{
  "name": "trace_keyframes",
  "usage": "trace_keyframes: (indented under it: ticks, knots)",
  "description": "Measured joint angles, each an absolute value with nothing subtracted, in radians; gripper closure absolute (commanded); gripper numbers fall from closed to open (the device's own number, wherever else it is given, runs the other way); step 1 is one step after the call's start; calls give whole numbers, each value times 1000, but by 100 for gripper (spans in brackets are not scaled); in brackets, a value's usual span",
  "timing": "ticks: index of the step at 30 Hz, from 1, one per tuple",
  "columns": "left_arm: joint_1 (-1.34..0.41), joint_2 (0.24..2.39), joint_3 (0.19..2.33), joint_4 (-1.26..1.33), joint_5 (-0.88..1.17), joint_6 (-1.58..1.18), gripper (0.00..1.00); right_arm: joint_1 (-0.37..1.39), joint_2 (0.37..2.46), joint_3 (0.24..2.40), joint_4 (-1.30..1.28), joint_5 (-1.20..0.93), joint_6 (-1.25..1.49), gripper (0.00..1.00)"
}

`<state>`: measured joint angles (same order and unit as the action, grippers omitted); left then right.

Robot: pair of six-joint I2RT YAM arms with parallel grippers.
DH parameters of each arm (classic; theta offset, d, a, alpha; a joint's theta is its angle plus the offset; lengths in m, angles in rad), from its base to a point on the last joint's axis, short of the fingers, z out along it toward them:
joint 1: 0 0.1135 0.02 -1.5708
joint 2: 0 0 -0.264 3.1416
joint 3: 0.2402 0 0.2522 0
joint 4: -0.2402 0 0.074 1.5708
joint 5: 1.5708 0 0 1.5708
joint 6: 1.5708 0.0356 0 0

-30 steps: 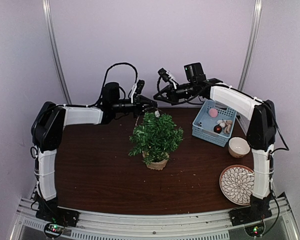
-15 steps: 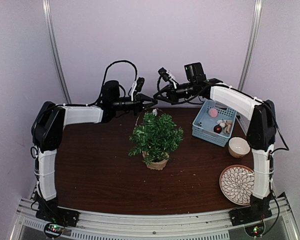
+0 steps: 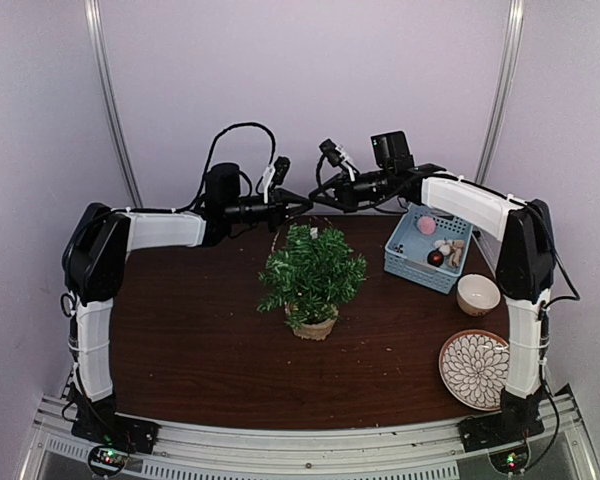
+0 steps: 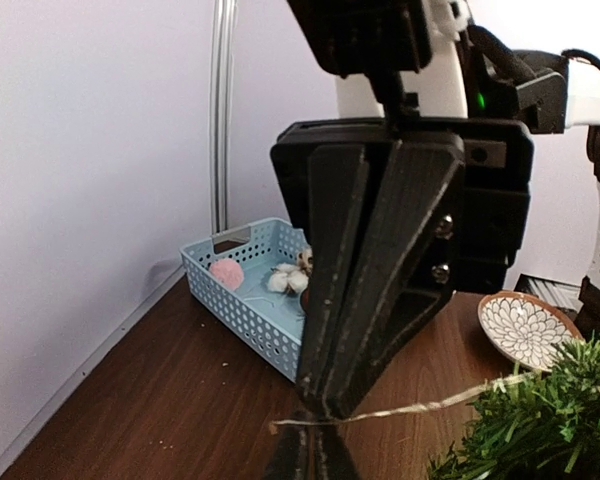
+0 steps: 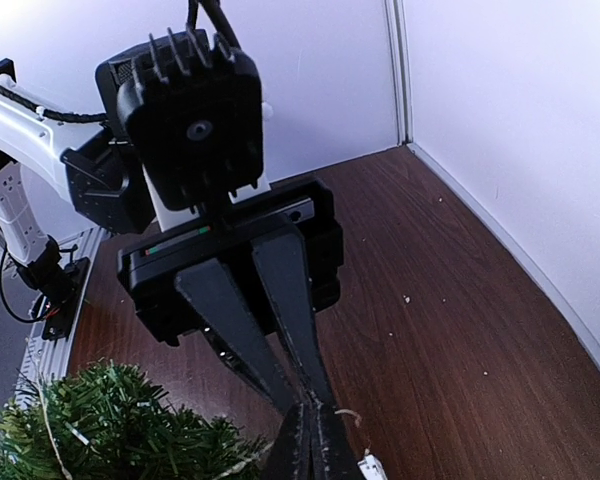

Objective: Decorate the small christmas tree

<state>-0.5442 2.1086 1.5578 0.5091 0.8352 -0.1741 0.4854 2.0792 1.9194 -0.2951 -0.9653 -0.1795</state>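
Observation:
The small christmas tree [image 3: 313, 272] stands mid-table in its tan pot [image 3: 313, 326]. Above and behind its top, my left gripper [image 3: 302, 203] and right gripper [image 3: 318, 199] meet tip to tip. A thin golden string [image 4: 450, 400] runs from that meeting point down into the tree [image 4: 550, 420]. In the left wrist view my left gripper [image 4: 318, 432] is shut, with the string pinched where its tips meet the right gripper's. In the right wrist view the right gripper [image 5: 313, 412] is shut at the same spot. The string's short end and a small white tag [image 5: 371, 466] stick out beside it.
A light blue basket [image 3: 425, 247] with a pink ball and other small ornaments sits at the back right. A small bowl [image 3: 477, 293] and a patterned plate [image 3: 474, 368] lie along the right edge. The back wall is close behind both grippers.
My left gripper's jaws have closed and its tip has come up against the right gripper's tip. The right arm has shifted only slightly; the tree has not moved.

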Motion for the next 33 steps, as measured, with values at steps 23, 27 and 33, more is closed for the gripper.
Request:
trace_keyframes:
  ticks: [23,27,33]
  knots:
    - [-537,2095,1557,488,829,-138,60,445,2004,1828,-199,-964,-97,63]
    - [-506,2074,1549,451,801,-150,49,398,1925,1702,-203,-930,-62,58]
    - [-464,2034,1549,264,712,-57,41,306,1844,1566,-251,-834,-10,51]
